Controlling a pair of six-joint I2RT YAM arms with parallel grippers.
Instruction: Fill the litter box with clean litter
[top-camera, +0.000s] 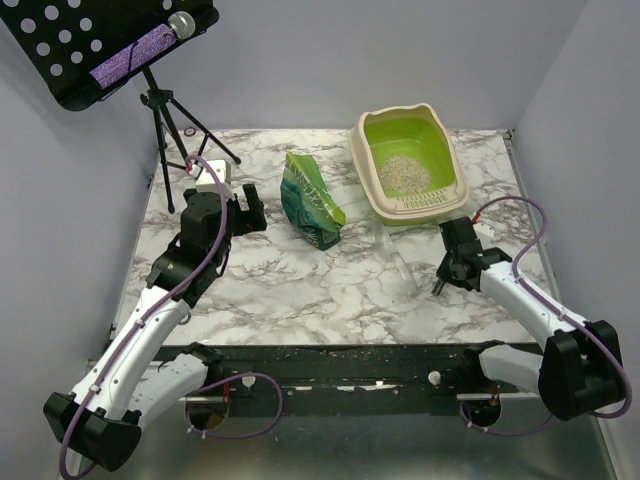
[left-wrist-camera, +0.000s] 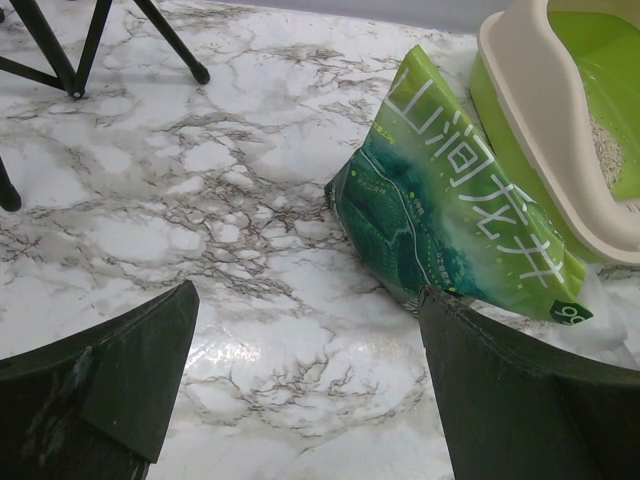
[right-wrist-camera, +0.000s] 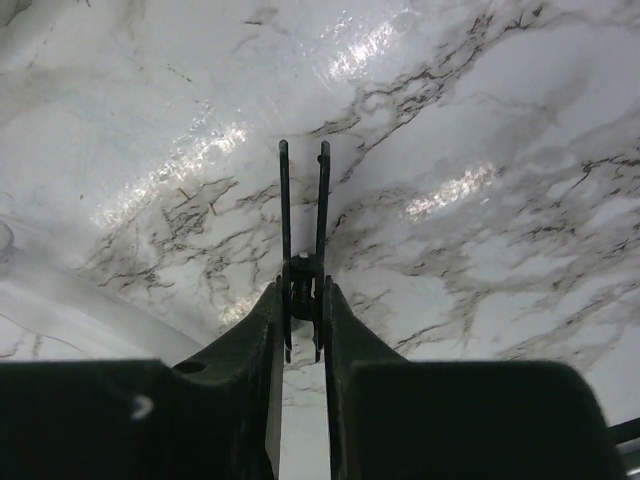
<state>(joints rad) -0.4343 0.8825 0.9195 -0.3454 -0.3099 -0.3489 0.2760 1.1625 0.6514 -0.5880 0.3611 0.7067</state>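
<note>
Both wrist views add detail the overhead lacks: the left gripper gapes wide and empty before the green bag, while the right gripper has its fingers nearly together over bare marble (thin black prongs between them, grip unclear). Overhead, the clean litter is a small patch inside the litter box, right of centre.

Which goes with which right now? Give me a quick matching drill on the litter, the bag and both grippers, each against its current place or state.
Things:
1. clean litter
2. green bag
3. left gripper
4. right gripper

Places or states:
A. open wide, empty, pointed at the bag
B. fingers close together, thin black prongs between them, over bare table
C. small patch on the floor of the litter box
D. on the table, just left of the litter box

Pairs: 1-C, 2-D, 3-A, 4-B
</note>
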